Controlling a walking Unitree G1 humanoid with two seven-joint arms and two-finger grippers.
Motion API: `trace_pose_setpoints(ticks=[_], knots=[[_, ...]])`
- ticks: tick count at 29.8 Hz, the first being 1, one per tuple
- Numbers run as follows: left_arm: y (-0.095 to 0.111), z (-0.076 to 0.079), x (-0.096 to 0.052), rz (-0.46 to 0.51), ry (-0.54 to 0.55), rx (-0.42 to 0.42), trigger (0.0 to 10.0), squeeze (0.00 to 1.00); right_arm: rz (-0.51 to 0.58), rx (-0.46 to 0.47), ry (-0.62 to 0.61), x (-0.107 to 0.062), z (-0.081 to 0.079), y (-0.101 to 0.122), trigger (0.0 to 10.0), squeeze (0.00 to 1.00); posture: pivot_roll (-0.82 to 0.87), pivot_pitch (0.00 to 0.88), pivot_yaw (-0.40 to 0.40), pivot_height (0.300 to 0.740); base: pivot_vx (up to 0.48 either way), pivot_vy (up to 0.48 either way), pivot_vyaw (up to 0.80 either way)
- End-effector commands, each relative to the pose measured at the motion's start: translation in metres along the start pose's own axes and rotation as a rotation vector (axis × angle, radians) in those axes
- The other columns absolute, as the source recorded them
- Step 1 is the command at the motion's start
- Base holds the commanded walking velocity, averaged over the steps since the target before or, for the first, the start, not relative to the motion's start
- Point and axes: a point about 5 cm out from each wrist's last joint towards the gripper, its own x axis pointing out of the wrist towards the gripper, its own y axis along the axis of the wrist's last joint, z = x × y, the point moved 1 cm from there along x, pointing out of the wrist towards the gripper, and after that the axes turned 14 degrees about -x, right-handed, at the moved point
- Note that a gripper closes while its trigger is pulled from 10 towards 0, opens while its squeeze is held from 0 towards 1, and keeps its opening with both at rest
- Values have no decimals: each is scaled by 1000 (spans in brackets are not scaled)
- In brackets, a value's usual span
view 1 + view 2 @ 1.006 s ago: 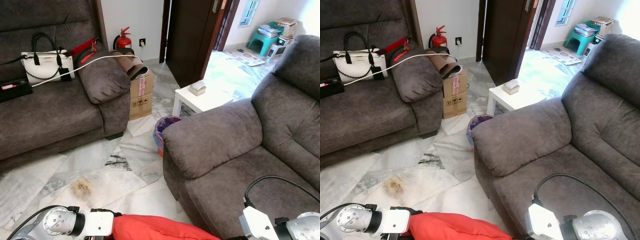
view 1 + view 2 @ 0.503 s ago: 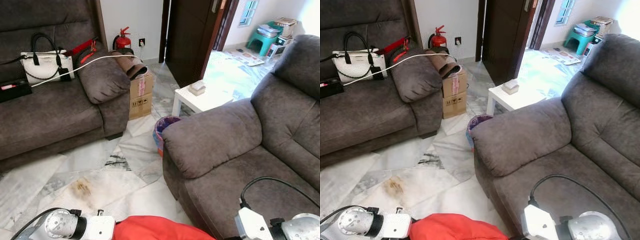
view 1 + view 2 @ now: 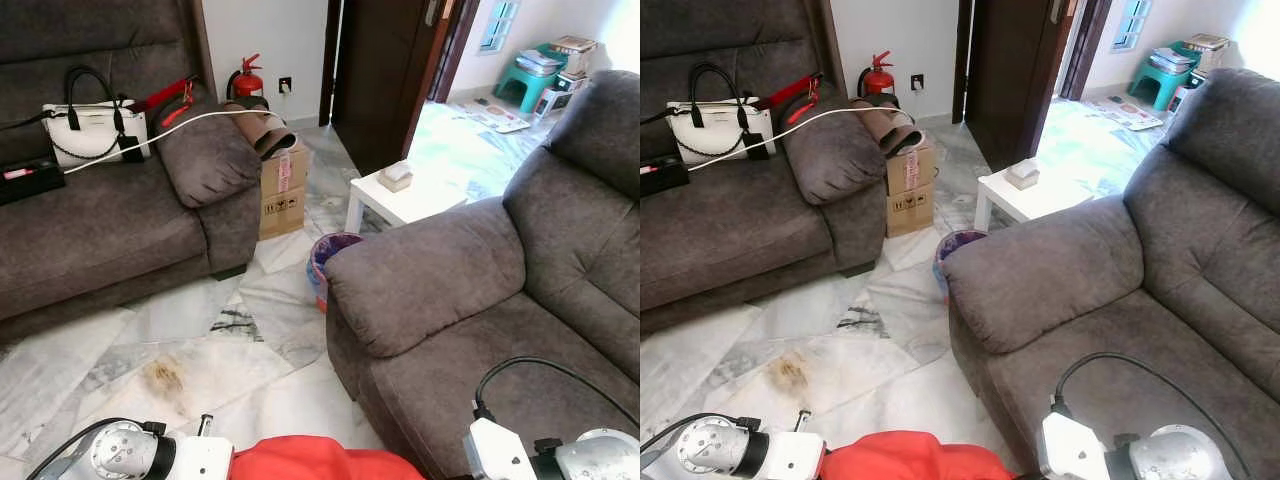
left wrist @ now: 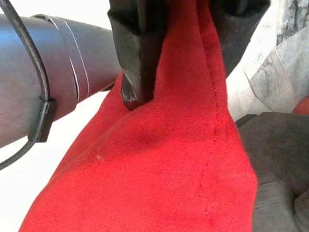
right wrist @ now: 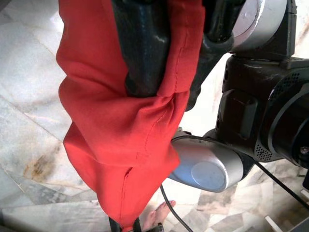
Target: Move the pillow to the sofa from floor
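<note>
over marble floor (image 3: 200, 350), both grippers (image 4: 178, 72) (image 5: 169, 67) pinch red pillow (image 4: 159, 169).

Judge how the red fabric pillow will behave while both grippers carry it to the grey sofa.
The red fabric pillow is probably soft and floppy: it bunches and sags below the right gripper. It seems light, since a pinch of cloth in the left gripper holds it. Woven cloth likely resists slipping.

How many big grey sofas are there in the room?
2. One grey fabric sofa stands on the robot's left, against the wall, with a white handbag on its seat. The other grey fabric sofa is on the robot's right, beside the small white table.
</note>
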Motion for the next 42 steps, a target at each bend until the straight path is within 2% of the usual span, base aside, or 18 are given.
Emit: trace_pose_setpoints(ticks=[1, 18, 19, 22, 24, 25, 26, 27, 28, 29, 30, 31, 32, 33, 35, 37, 40, 42], knots=[[7, 2, 3, 39, -14, 17, 0, 0, 42, -42, -1, 4, 2, 7, 10000, 0, -83, 102, -39, 740, 0, 0, 0], [8, 7, -4, 59, -19, 7, 0, 0, 34, -16, -58, 17, 7, -6, 10000, 0, -65, 103, -9, 740, 0, 0, 0], [8, 7, -3, 73, -15, -18, 0, 0, 31, -11, -73, 19, 8, -8, 10000, 0, -63, 101, -7, 740, 0, 0, 0], [10, 5, -1, 93, 31, -45, 0, 0, 35, 10, -98, 24, 9, -14, 10000, 0, -59, 100, 2, 740, 0, 0, 0], [12, -2, 0, 117, 111, -76, 0, 0, 59, 31, -136, 26, 12, -17, 10000, 0, -57, 99, 7, 740, 0, 0, 0], [19, -18, -1, 187, 277, -134, 10000, 0, 50, 34, -265, 30, 22, -27, 10000, 0, -54, 97, 17, 740, 0, 0, 0], [19, -18, -1, 187, 277, -134, 10000, 0, 50, 34, -265, 30, 22, -27, 10000, 0, -54, 97, 17, 740, 0, 0, 0], [24, -27, -2, 238, 383, -193, 10000, 0, 24, 68, -388, 31, 33, -38, 10000, 0, -51, 96, 19, 740, 0, 0, 0], [24, -27, -2, 238, 383, -193, 10000, 0, 24, 68, -388, 31, 33, -38, 10000, 0, -51, 96, 19, 740, 0, 0, 0], [26, -33, -4, 271, 449, -235, 10000, 0, 6, 94, -467, 32, 39, -45, 10000, 0, -49, 94, 21, 740, 0, 0, 0], [30, -38, -5, 317, 519, -286, 10000, 0, 0, 125, -534, 34, 43, -51, 10000, 0, -43, 93, 24, 740, 0, 0, 0], [34, -48, -9, 396, 655, -383, 10000, 0, -13, 174, -655, 36, 49, -61, 10000, 0, -30, 89, 25, 740, 0, 0, 0], [38, -52, -10, 439, 721, -423, 10000, 0, -10, 195, -722, 37, 53, -64, 10000, 0, -25, 90, 26, 740, 0, 0, 0], [38, -52, -10, 439, 721, -423, 10000, 0, -10, 195, -722, 37, 53, -64, 10000, 0, -25, 90, 26, 740, 0, 0, 0], [46, -60, -11, 561, 867, -555, 10000, 0, 25, 269, -891, 37, 63, -69, 10000, 0, -26, 84, 29, 740, 0, 0, 0], [46, -61, -11, 566, 893, -561, 10000, 0, 30, 287, -926, 36, 65, -71, 10000, 0, -26, 79, 30, 740, 0, 0, 0], [39, -59, 3, 520, 972, -632, 10000, 0, 76, 386, -1074, 35, 72, -78, 10000, 0, -30, 60, 41, 740, 0, 0, 0], [41, -55, 10, 486, 993, -620, 10000, 0, 72, 385, -1125, 36, 74, -80, 10000, 0, -41, 54, 43, 740, 0, 0, 0]])
